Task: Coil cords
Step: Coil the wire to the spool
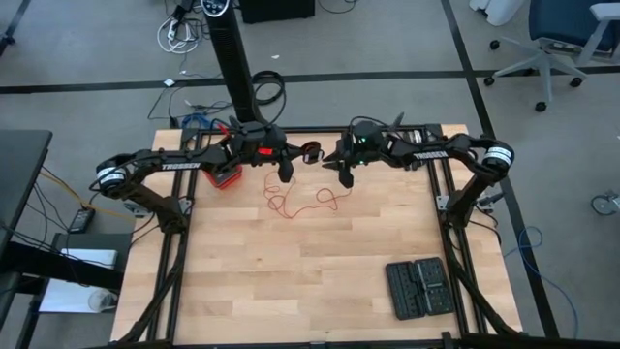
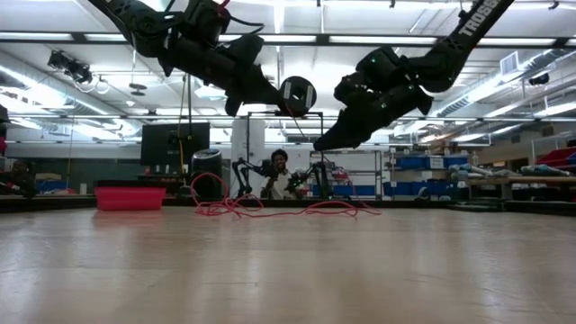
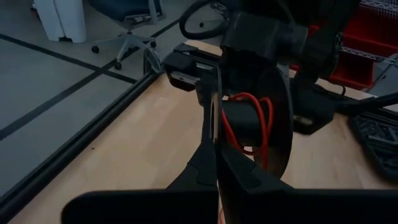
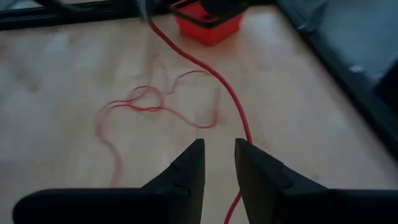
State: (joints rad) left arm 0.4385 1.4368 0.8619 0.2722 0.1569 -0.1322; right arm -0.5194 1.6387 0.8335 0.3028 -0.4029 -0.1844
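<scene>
The thin red wire [image 1: 300, 202] lies in loose loops on the wooden table, toward its far edge. One strand [image 4: 205, 68] rises from them to a small black spool [image 3: 249, 121], whose core carries a few red turns. My left gripper [image 3: 215, 146] is shut on that spool, which it holds above the table [image 2: 297, 93]. My right gripper [image 4: 219, 146] hovers just right of the spool [image 1: 346, 179] with a narrow gap between its fingers. The raised strand passes under its fingertip [image 4: 241, 144]. My left gripper pinches the spool's far flange between its two fingers at the rim. The fingers reach out nearly level from the table's left. The spool is lifted clear, its flanges upright, the wire trailing down from it. Whether my right gripper touches the strand I cannot tell.
A red box [image 1: 228, 178] stands on the table at the far left, partly under my left arm. A black case [image 1: 418, 287] lies near the front right. The middle and near left of the tabletop are bare wood. A person [image 2: 279, 171] sits in the room beyond.
</scene>
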